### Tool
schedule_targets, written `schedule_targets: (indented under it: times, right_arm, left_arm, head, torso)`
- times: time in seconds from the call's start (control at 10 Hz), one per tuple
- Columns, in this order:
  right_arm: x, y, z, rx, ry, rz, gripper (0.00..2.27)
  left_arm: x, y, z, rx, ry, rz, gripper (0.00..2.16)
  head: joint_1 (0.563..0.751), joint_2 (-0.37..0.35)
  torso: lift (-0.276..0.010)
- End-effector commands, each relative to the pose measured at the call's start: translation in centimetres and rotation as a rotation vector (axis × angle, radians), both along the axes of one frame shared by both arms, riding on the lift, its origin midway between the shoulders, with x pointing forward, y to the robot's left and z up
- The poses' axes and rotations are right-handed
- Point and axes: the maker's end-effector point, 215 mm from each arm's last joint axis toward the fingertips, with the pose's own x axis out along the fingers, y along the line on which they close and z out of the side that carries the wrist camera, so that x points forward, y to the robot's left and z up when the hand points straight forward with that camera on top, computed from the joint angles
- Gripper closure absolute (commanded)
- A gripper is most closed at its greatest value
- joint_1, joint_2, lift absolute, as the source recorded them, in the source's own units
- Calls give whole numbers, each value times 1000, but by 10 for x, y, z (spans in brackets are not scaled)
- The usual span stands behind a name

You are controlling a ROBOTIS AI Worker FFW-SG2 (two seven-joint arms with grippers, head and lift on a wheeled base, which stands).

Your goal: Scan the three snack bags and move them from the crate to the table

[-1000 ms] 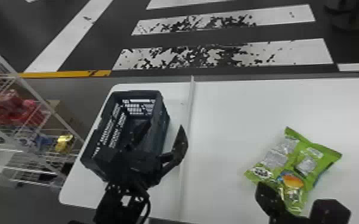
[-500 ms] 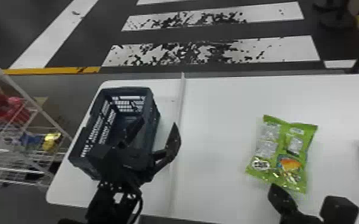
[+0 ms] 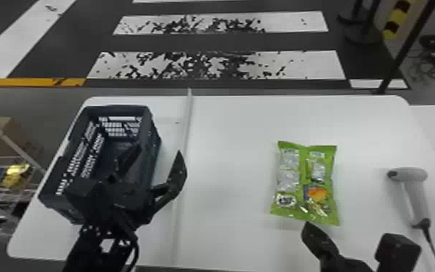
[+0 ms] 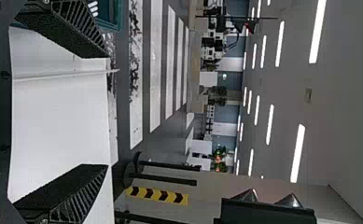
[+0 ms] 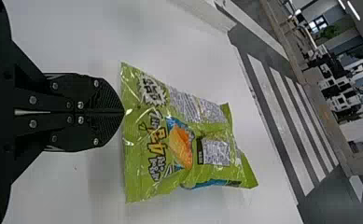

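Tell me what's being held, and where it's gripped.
The green snack bag, by the thin edge at its near end, between the right gripper's shut fingertips. The left gripper is empty.

Before you, a table (image 3: 235,152) has a crate (image 3: 55,198) on its left side and a snack bag (image 3: 307,182) lying right of centre. Between them, a strip (image 3: 181,173) runs from the near side to the far edge. Right of the bag, a scanner (image 3: 418,200) lies on the table. Shelving (image 3: 14,146) stands to the left; behind the table are floor stripes (image 3: 292,67).
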Motion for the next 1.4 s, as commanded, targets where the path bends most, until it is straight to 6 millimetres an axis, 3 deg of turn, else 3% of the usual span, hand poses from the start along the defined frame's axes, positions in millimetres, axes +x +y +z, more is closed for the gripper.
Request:
schedule_targets:
  times: [0.0, 0.1, 0.2, 0.4, 0.6, 0.8, 1.0, 1.3]
  right_arm:
    - [15, 1, 39, 20, -56, 9, 2240]
    - [38, -5, 57, 5, -106, 4, 2240]
    - [60, -11, 60, -17, -130, 4, 2240]
    - [104, -27, 57, -83, -188, -3, 2240]
    - [136, -48, 38, -142, -203, -27, 2240]
    - [151, -61, 27, -151, -224, -55, 2240]
    - [156, -48, 18, -129, -235, -41, 2240]
    - [157, -36, 10, -122, -236, -23, 2240]
  left_arm:
    - [1, 3, -5, -10, 8, 6, 26]
    - [1, 2, -3, -11, 7, 4, 26]
    - [2, 2, 0, -12, 0, 3, 26]
    - [3, 2, 1, -7, 1, 0, 26]
    - [10, -4, -3, -2, 21, -14, 26]
    - [15, -12, -7, 3, 36, -38, 26]
    - [15, -11, -10, 5, 42, -36, 26]
    - [16, -11, -13, 5, 45, -37, 26]
  head:
    - [695, 100]
    - [695, 114]
    - [695, 109]
    - [695, 80]
    - [695, 54]
    - [695, 22]
    - [695, 0]
    - [695, 20]
  torso:
    - [-62]
    - [-62]
    - [-62]
    - [-62]
    - [-62]
    - [-62]
    - [-62]
    - [-62]
